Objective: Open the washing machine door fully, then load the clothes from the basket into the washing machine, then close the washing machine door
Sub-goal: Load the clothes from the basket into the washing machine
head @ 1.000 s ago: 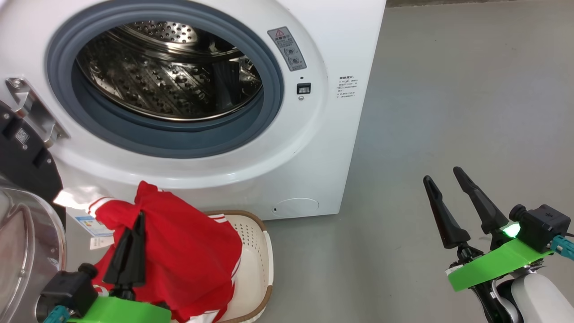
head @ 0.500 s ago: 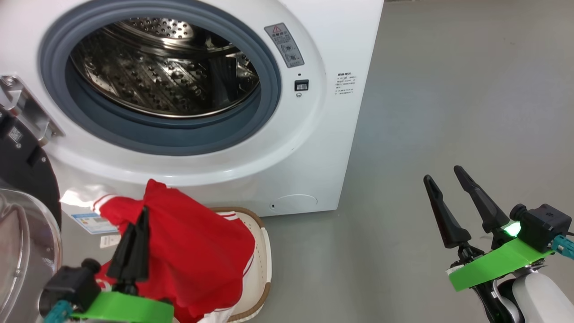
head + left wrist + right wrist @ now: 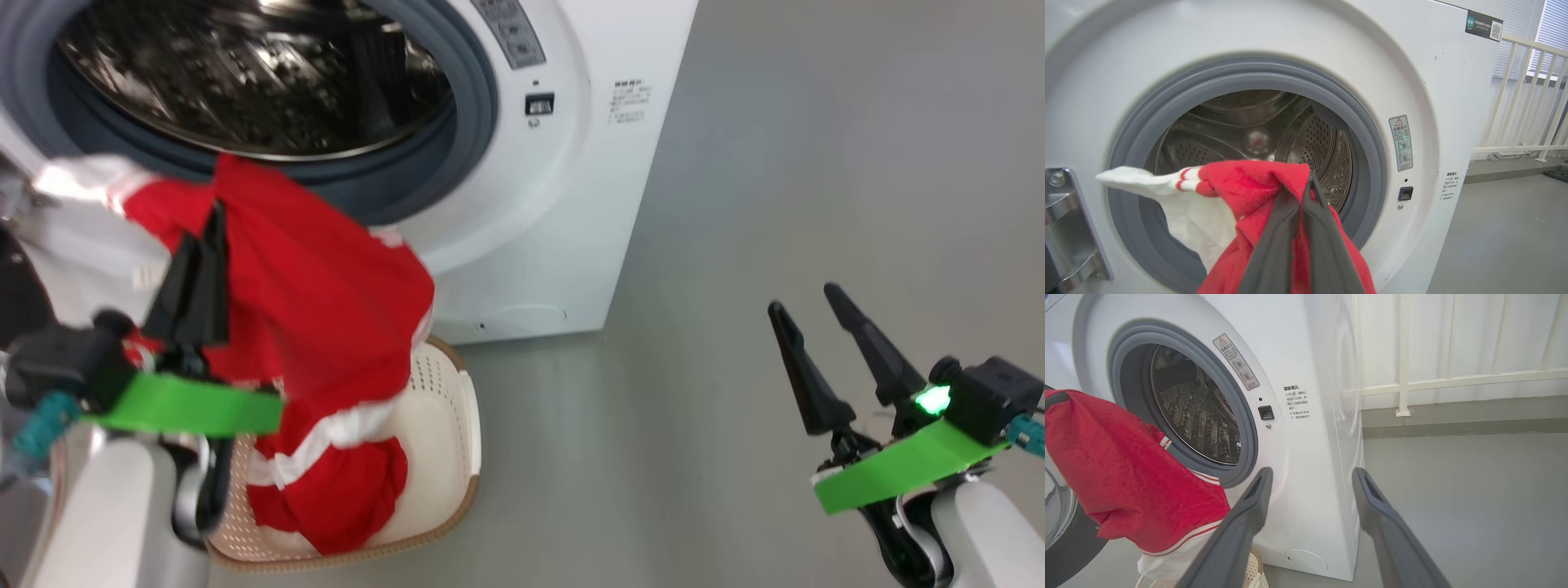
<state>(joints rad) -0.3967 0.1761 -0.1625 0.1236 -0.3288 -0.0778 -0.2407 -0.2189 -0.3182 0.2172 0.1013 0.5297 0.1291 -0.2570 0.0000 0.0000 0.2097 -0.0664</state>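
Observation:
The washing machine (image 3: 571, 204) stands open, showing its steel drum (image 3: 245, 73) and grey gasket (image 3: 1372, 134). My left gripper (image 3: 214, 214) is shut on red clothes (image 3: 326, 286) with white trim, held up in front of the lower left of the opening (image 3: 1249, 183). The fabric's lower end hangs down into the cream basket (image 3: 457, 425) on the floor before the machine. The black washing machine door (image 3: 1065, 555) is swung out at the left. My right gripper (image 3: 804, 300) hovers open and empty over the floor to the right of the machine (image 3: 1311, 473).
Grey floor (image 3: 775, 163) stretches to the right of the machine. A white railing (image 3: 1404, 384) runs behind it. The metal door hinge (image 3: 1069, 224) sticks out at the opening's left side.
My left gripper has lifted the red clothes from over the basket up to the drum opening's lower edge. The head camera has shifted. The right gripper has stayed where it was.

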